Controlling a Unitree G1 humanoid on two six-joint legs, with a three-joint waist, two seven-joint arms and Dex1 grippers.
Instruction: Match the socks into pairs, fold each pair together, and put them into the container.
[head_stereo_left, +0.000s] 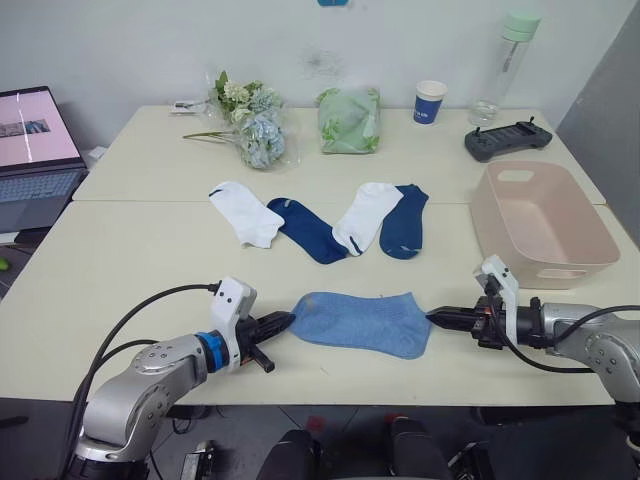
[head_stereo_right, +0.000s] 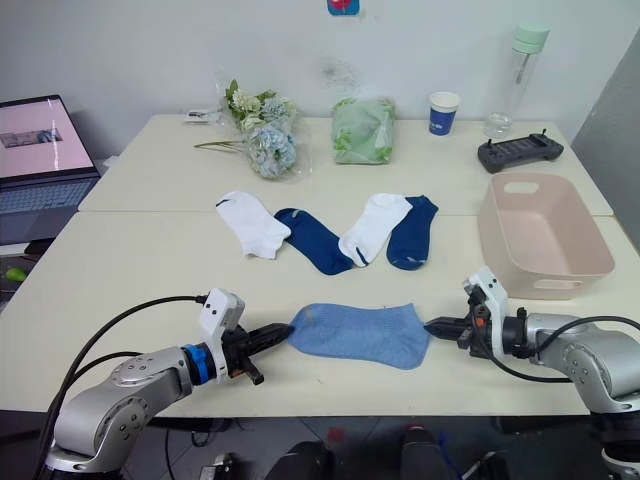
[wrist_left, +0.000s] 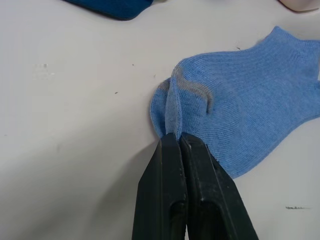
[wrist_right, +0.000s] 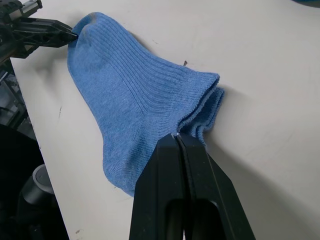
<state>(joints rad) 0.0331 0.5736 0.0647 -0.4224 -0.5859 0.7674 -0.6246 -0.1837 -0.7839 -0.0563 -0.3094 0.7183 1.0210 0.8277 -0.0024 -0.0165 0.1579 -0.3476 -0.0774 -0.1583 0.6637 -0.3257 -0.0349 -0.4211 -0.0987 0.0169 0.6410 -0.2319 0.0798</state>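
At tabletop front, both tools pinch the light blue ribbed sock pair; fold ends evenly together.

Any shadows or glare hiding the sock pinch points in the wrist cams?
Left wrist view: soft shadow beside the left gripper, light blue sock toe clearly lit. Right wrist view: shadow under the cuff near the right gripper, rib texture readable; no glare.

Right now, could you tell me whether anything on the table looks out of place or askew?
Nothing stands out. The light blue socks lie flat, pinched at each end by the left gripper and right gripper; the container is upright.
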